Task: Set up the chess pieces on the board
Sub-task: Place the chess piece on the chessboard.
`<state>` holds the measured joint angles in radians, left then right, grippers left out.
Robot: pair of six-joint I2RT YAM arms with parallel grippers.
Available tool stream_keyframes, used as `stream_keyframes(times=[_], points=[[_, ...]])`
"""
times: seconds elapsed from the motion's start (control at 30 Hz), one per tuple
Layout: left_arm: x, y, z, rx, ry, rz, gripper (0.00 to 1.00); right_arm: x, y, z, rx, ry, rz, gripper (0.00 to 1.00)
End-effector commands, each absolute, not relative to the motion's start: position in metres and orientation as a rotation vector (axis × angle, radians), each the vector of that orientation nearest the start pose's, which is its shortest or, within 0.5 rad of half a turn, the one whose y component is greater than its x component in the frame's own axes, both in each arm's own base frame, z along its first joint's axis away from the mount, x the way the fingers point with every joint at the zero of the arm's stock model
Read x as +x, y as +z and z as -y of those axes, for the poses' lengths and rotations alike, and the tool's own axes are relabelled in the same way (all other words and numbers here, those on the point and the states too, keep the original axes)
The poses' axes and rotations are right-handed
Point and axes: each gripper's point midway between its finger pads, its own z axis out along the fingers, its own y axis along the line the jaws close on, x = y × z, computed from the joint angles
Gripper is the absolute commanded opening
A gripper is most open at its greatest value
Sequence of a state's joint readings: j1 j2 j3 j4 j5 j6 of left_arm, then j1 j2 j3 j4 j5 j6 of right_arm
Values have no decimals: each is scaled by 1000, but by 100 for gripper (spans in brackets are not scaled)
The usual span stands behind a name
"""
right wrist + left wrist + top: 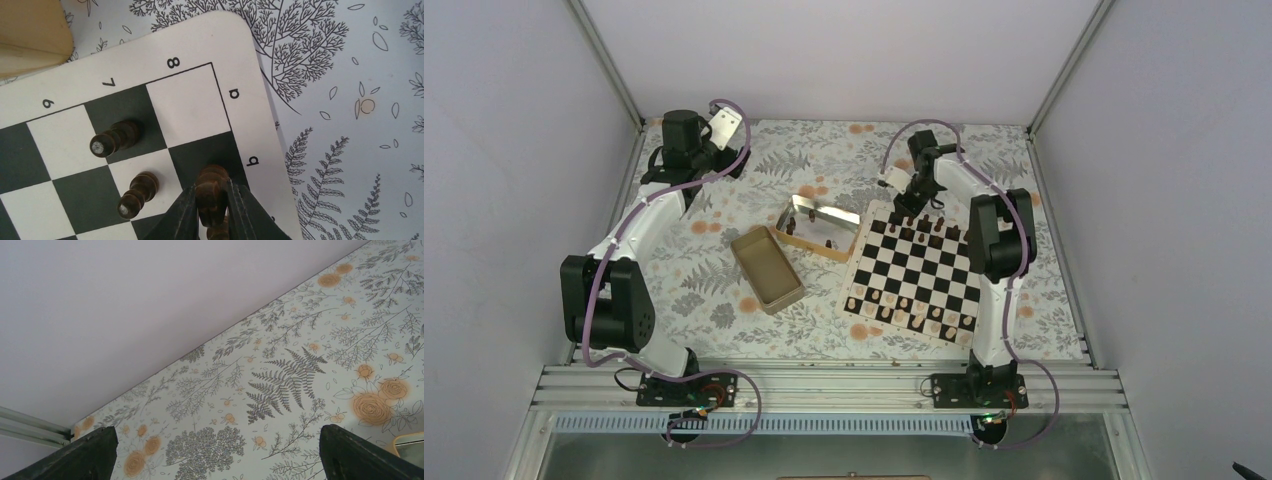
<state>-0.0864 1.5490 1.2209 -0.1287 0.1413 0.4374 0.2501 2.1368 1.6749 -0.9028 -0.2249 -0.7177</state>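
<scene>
1. Between the right jaws, a dark chess piece (211,192) is pinched; it is set on a black edge square next to the corner of the board (100,70).
2. Just beside those jaws, one dark pawn (115,140) and another (137,195) are stood on neighbouring squares.
3. Beneath the left jaws, which are spread wide, the floral worktop (280,385) is seen.

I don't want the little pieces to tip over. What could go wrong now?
1. The right gripper pinches a dark piece over a square at the board edge; let go tilted, it may topple off onto the table.
2. The nearest pawn stands close by; the gripper could bump it when it pulls away.
</scene>
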Motion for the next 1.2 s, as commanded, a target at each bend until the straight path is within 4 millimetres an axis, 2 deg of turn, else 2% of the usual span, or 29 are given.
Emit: stream_keyframes(times=[0.0, 0.57, 0.83, 1.0, 1.17], points=[[482, 251, 63, 605, 95, -1914, 100, 435, 41, -159, -1414, 250, -2506, 17], [482, 251, 62, 602, 100, -1913, 100, 434, 35, -159, -1420, 247, -2514, 20], [483, 251, 62, 601, 103, -1912, 100, 433, 38, -157, -1418, 236, -2513, 32], [482, 252, 62, 601, 104, -1911, 100, 439, 59, -159, -1395, 218, -2473, 39], [482, 254, 62, 599, 107, -1906, 100, 446, 101, -174, -1396, 206, -2390, 40]])
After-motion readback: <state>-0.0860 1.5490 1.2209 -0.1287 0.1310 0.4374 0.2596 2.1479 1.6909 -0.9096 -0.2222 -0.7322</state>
